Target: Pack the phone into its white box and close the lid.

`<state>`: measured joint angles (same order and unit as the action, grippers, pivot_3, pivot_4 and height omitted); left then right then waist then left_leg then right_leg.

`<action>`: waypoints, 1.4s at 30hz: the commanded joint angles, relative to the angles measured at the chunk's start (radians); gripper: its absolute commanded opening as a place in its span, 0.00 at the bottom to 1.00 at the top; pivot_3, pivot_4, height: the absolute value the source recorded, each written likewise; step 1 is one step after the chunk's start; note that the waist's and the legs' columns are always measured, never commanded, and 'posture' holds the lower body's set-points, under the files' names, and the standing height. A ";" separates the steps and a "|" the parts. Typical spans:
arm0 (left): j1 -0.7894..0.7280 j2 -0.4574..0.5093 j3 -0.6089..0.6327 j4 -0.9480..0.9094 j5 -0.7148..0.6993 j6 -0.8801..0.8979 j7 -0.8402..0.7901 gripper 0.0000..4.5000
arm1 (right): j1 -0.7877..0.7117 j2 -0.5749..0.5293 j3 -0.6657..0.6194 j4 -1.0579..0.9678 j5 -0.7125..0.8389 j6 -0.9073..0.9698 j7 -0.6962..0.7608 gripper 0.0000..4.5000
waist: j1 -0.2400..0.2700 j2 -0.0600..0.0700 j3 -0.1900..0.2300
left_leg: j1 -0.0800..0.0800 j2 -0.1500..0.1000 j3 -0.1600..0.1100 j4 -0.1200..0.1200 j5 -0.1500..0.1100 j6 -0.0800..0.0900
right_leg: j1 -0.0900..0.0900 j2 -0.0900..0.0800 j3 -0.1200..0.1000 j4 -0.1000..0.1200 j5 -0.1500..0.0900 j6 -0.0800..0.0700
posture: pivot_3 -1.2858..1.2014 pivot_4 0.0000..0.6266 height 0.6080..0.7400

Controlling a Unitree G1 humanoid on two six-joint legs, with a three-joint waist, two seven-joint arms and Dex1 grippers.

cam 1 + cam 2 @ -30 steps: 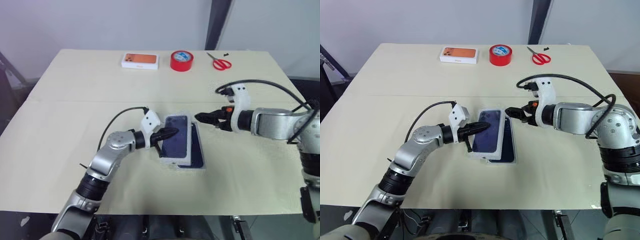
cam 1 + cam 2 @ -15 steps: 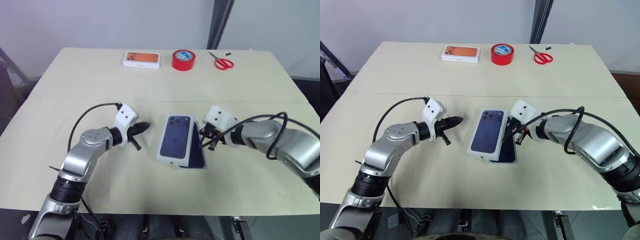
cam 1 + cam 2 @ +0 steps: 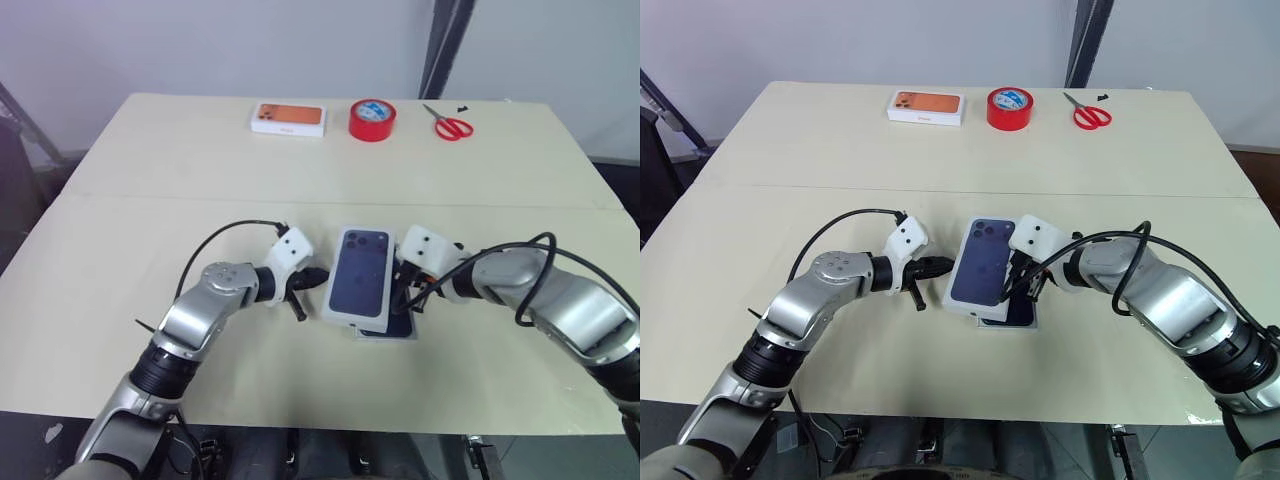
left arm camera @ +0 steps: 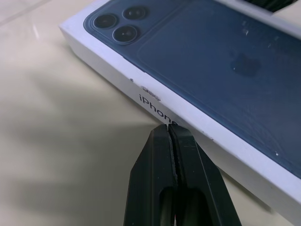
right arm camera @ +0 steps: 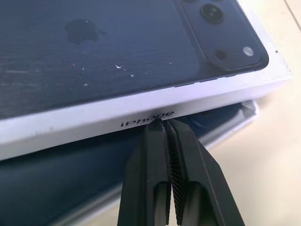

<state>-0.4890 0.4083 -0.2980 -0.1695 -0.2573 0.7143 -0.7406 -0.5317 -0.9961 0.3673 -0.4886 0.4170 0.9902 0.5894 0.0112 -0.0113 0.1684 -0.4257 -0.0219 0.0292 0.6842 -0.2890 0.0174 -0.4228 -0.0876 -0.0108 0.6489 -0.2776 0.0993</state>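
Right now the lid (image 3: 360,274), a deep white cardboard shell with a dark blue phone picture on its outer face, sits skewed just below the centre of the head-camera frames. It rests askew on the white box (image 5: 225,127), a shallow white cardboard tray that sticks out from under the lid's right and lower edges. In that exposed strip lies the phone (image 3: 398,318), a slim dark navy slab with a glossy back. So the phone seems already seated in its tray, and the lid is on top but not yet lined up.

The left gripper (image 3: 318,279) has its two black fingers pressed together, holding nothing, tips close against the lid's left long wall. The right gripper (image 3: 1018,285) is likewise shut and empty, with its tips against the lid's right long wall, just above the uncovered tray.

As for handling, the lid looks light and stiff, with smooth printed walls that a closed fingertip could slide along. I judge the best contact to be low on the two long walls, near their middle, pushing from both sides to square it over the tray. Pressing on the top face risks tilting it, since it overhangs the tray. The tray is also light and may skate on the smooth beige tabletop (image 3: 150,180) if pushed from one side only.
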 commanded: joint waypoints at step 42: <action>-0.016 -0.019 -0.020 -0.066 -0.029 0.025 -0.055 0.01 | 0.236 -0.123 -0.320 -0.098 -0.055 -0.067 0.230 0.04 | 0.001 0.000 0.000 | 0.000 0.000 0.000 0.001 0.000 0.000 | 0.000 0.002 0.000 0.002 0.000 0.000 | 0.52 0.24 0.88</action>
<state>-0.4909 0.3922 -0.3790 -0.2129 -0.2560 0.7514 -0.8026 -0.3037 -1.0968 0.1320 -0.5693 0.3421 0.9664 0.7871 0.0125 -0.0114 0.1681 -0.4256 -0.0223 0.0292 0.6856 -0.2886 0.0172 -0.4224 -0.0857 -0.0108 0.6507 -0.2775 0.0995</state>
